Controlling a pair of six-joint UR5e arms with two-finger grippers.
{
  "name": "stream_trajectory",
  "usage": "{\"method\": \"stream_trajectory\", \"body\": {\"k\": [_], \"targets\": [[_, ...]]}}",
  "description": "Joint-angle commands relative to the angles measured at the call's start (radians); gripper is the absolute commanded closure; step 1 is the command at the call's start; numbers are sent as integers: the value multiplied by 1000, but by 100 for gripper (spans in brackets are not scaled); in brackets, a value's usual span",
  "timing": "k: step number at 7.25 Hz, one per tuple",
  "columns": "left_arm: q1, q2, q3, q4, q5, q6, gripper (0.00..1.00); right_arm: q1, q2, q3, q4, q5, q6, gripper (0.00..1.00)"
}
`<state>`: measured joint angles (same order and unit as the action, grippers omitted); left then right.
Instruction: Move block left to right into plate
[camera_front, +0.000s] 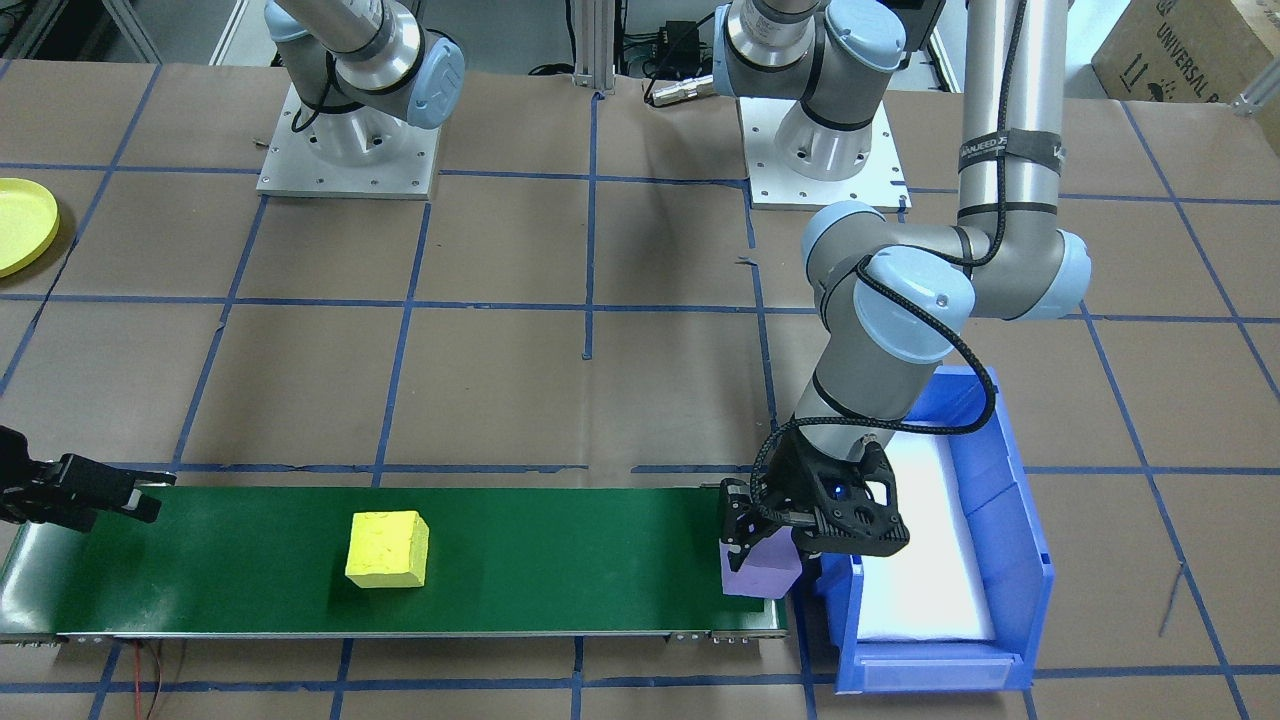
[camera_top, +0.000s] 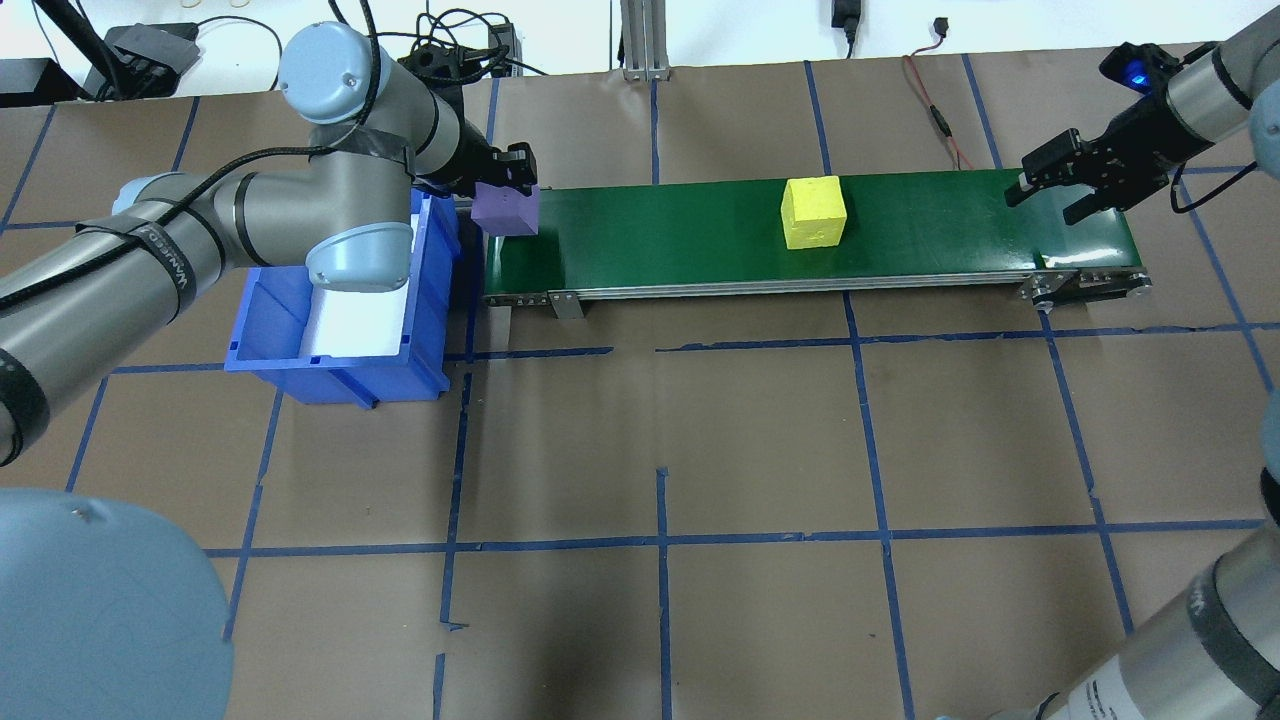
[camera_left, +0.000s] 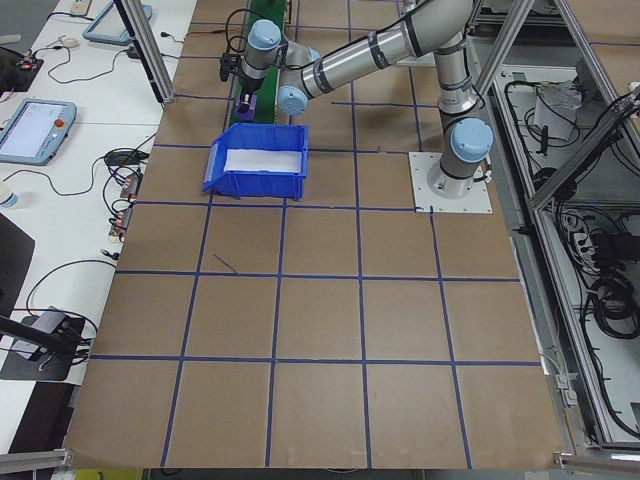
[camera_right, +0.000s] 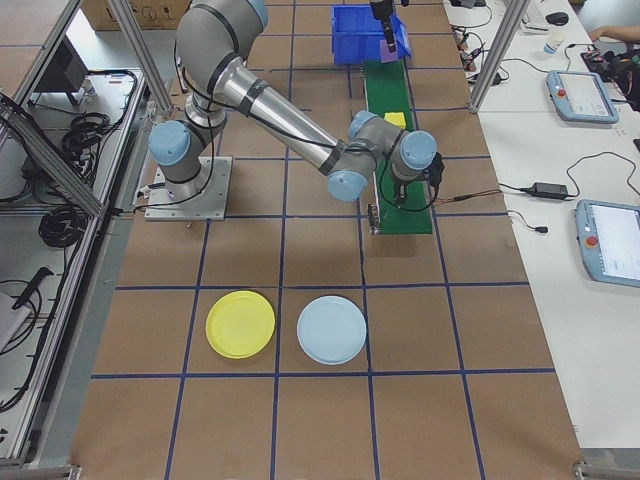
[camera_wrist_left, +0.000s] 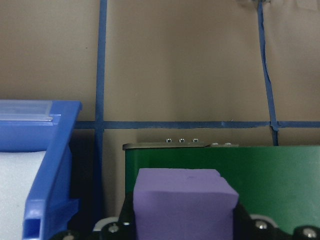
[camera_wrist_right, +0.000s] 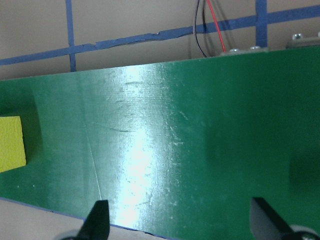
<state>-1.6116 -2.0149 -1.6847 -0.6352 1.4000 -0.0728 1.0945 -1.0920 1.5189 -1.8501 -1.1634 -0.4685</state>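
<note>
1. Overhead exterior shows the left gripper (camera_top: 505, 185) nearest the blue bin (camera_top: 345, 375), its jaws clamped on the purple block (camera_top: 506, 209) at the green conveyor's (camera_top: 700, 250) left end, probably to set it down there for travel rightward.
2. Farther along the belt sits a yellow block (camera_top: 814, 211), free of either gripper.
3. Beyond it, the right gripper (camera_top: 1062, 186) hovers with jaws spread over the belt's far end, apparently waiting to catch.
4. Well away on the bench (camera_right: 320, 430) lies the yellow plate (camera_right: 240, 324), holding nothing, beside a pale blue plate (camera_right: 332, 329).
</note>
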Motion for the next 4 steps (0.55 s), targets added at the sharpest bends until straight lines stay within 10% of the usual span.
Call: {"method": "stream_trajectory", "body": {"k": [1, 2, 4], "targets": [[-21, -2, -6, -1, 2, -4, 66, 1, -2, 0, -3, -1, -16, 0], [-21, -1, -9, -4, 8, -7, 1, 1, -3, 0, -6, -1, -16, 0], [-21, 46, 6, -59, 46, -1, 0, 1, -3, 0, -7, -1, -16, 0]]}}
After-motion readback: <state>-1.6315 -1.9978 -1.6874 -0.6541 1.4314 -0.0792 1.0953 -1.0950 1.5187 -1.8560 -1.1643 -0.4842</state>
